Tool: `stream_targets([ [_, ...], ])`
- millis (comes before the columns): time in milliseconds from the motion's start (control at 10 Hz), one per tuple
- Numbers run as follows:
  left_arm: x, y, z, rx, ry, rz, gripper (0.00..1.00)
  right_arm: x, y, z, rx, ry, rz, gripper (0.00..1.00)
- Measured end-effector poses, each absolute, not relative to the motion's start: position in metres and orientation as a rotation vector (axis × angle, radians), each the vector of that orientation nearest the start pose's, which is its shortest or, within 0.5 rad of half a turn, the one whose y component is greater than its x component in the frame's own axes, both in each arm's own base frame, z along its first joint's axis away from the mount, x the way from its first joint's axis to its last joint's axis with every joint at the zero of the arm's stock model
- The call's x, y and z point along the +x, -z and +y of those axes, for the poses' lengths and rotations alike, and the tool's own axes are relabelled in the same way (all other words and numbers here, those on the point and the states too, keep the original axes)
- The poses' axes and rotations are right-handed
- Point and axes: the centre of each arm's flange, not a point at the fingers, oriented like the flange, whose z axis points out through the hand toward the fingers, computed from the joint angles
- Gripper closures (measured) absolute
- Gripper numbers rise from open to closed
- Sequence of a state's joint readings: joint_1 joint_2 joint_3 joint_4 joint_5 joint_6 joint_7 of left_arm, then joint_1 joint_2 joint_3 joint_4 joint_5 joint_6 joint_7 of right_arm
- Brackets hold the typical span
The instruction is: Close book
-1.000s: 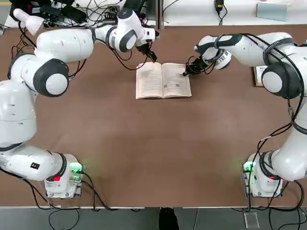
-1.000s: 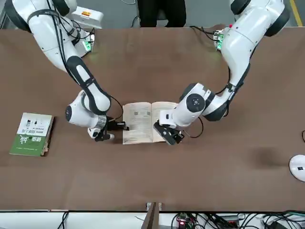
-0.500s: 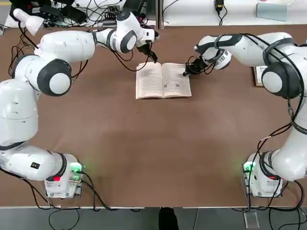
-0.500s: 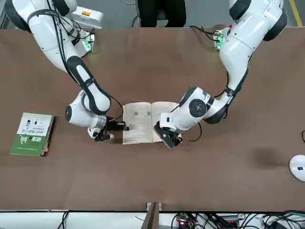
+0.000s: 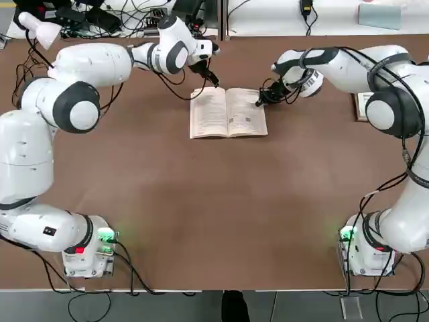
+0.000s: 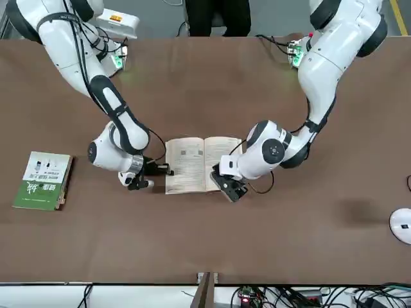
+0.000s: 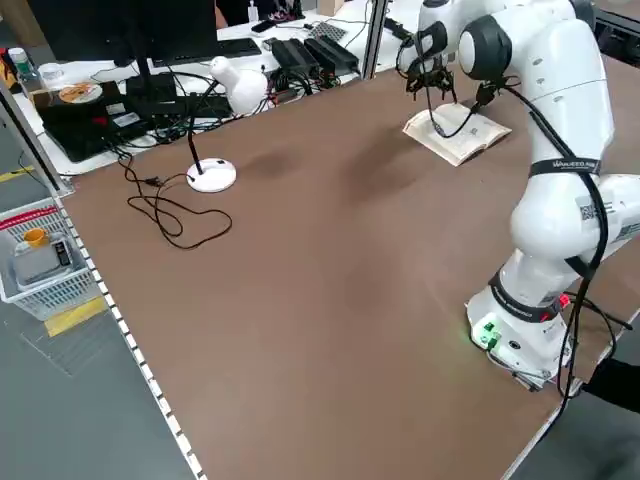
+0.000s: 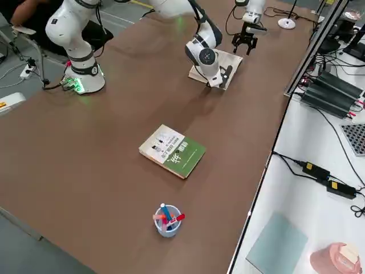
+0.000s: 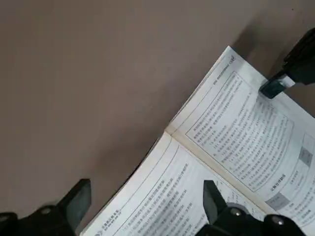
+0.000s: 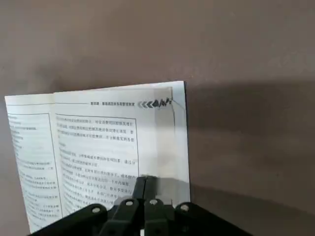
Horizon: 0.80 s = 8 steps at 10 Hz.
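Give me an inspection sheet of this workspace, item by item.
Surface: brown table, flat.
Job's things: book lies open, text pages up, near the far edge.
Clutter: green-and-white book; cup of pens; white desk lamp.
Grippers: right gripper shut, tips on the outer edge of the book's right page; left gripper open, low over the far edge of its left page.
Cables: lamp cord on the table; more beyond the far edge.
Surroundings: side benches with electronics; a person partly visible at the table's near edge.
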State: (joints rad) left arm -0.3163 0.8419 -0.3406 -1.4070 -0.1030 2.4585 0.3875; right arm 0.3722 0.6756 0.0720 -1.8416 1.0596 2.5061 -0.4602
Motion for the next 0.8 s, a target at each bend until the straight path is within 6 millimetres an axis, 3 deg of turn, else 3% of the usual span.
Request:
stream_targets([
  [800,0.639,-0.201,-0.395,-3.257,0.286,1.31,0.0,0.579,-0.155,0.266,-2.486,-0.021,0.023,0.98],
])
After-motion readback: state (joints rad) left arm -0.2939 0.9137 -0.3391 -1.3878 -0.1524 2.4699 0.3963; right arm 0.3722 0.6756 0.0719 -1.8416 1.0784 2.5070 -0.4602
